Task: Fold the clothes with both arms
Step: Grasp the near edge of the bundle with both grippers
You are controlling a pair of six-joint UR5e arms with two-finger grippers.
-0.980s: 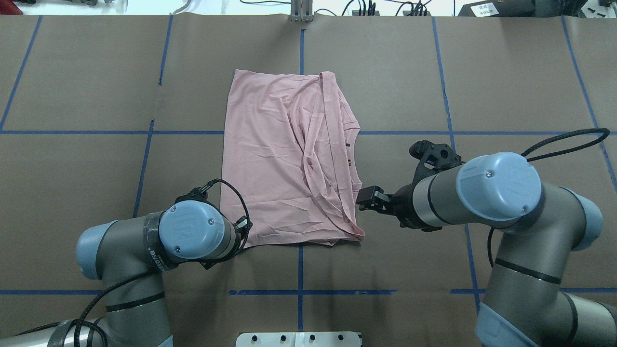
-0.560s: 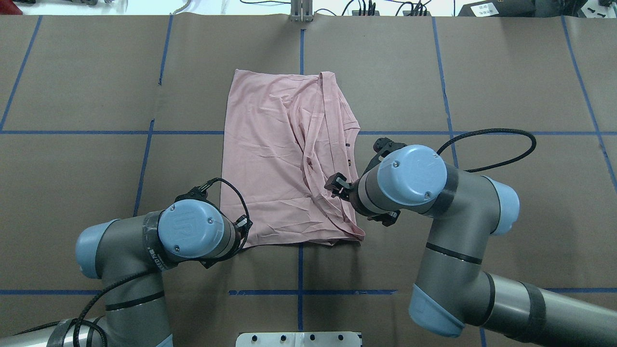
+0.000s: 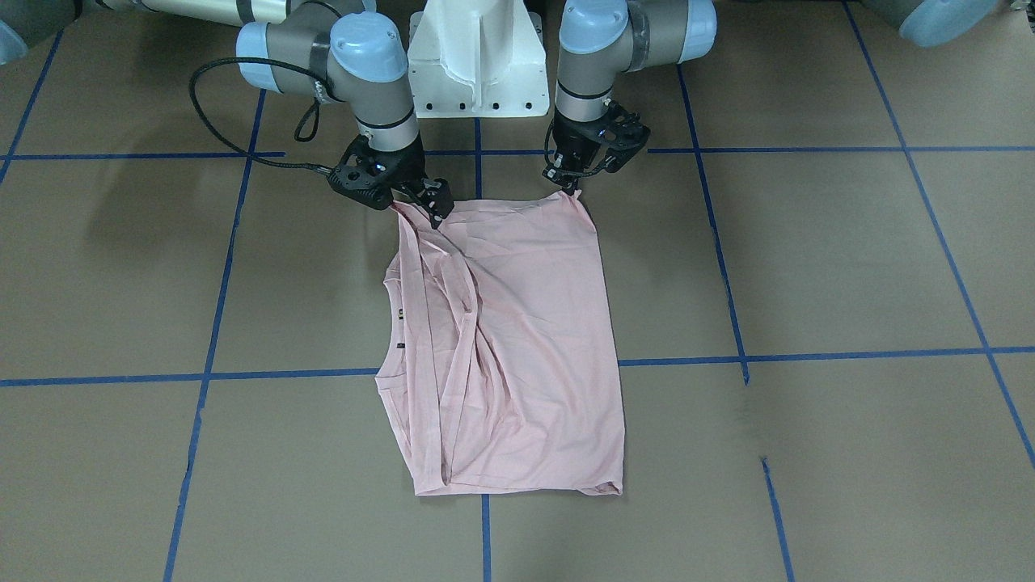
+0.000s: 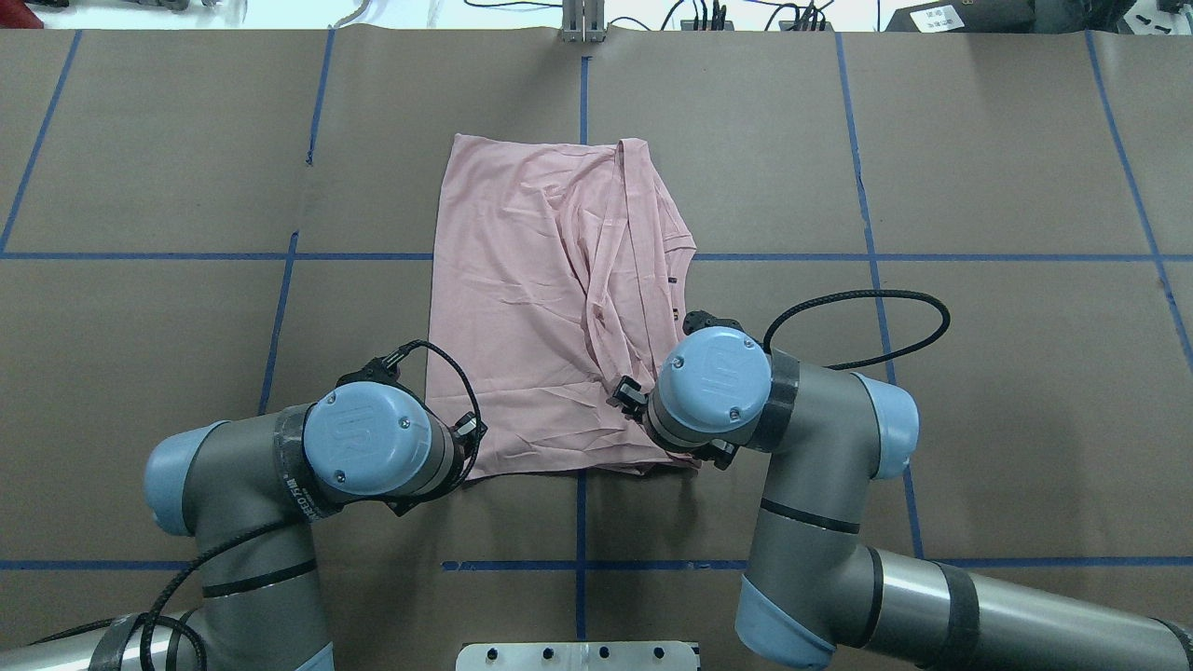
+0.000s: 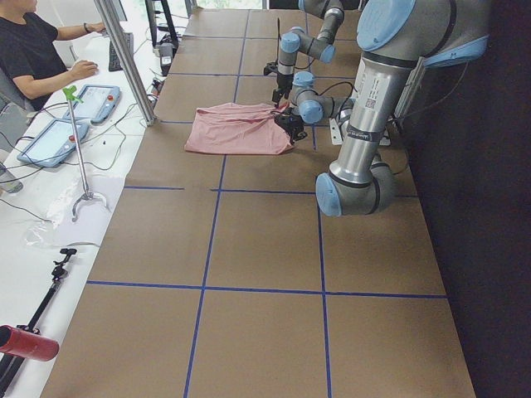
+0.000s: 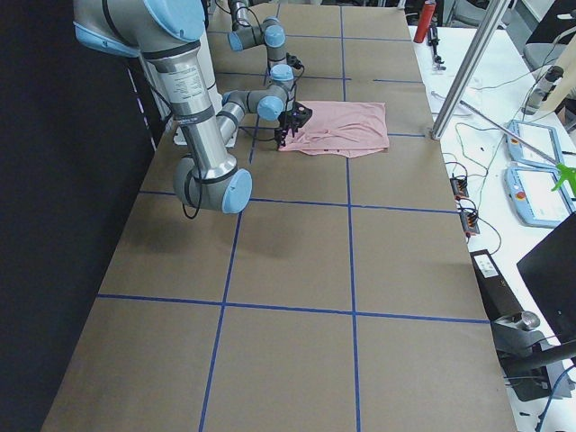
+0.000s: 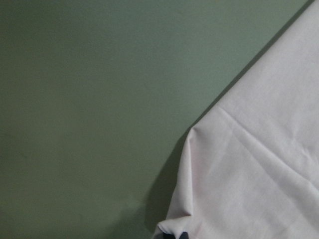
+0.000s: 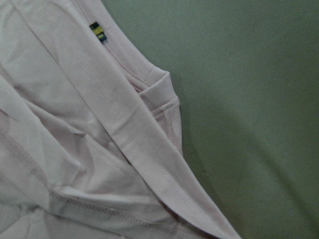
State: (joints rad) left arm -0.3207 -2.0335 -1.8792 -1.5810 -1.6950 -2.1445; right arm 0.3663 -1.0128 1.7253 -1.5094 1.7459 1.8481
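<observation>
The pale pink T-shirt (image 3: 517,339) lies folded lengthwise on the brown table, also in the overhead view (image 4: 522,298); its print is hidden. My left gripper (image 3: 568,184) stands upright at the shirt's near left corner and seems shut on it. The left wrist view shows that corner (image 7: 259,179) puckered toward the lower edge. My right gripper (image 3: 433,208) hangs straight down over the near right corner, jaws apart, nothing in them. The right wrist view shows the layered sleeve hems (image 8: 75,124) and the small black tag (image 8: 97,31). In the overhead view the left wrist hides its gripper.
The white pedestal base (image 3: 477,56) stands just behind both grippers. Blue tape lines (image 3: 485,364) cross the table. An operator (image 5: 33,50) sits by tablets beyond the table's far edge, next to a metal post (image 5: 124,58).
My right arm has swung in from the right side and now hangs over the shirt's near right corner. The left arm and the shirt have stayed put.
</observation>
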